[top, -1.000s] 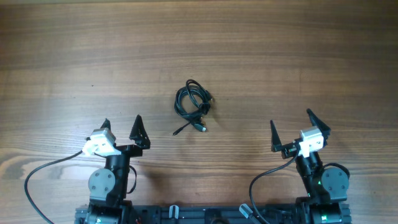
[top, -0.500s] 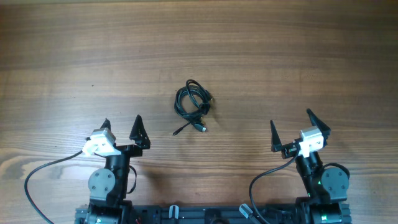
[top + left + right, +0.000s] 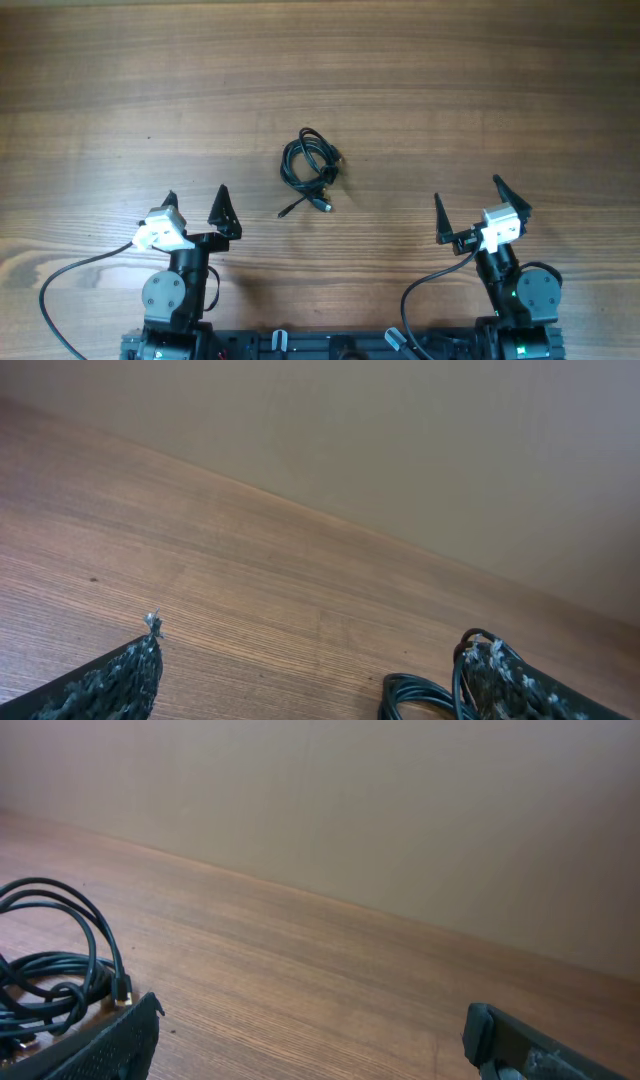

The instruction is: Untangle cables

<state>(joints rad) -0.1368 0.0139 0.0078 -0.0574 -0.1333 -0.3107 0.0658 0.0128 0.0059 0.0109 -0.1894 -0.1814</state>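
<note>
Wooden table carries the coiled black cables, lying ahead of and between both pairs of fingers; left gripper and right gripper stand spread wide, empty.

Claw spread wide, nothing between fingers; I see only their tips, low in frame. Cables at far left: black loops piled on worktop, partly cut by frame edge. Gold plug just beside frame-left fingertip; can't tell if touching. Beige wall behind.
</note>
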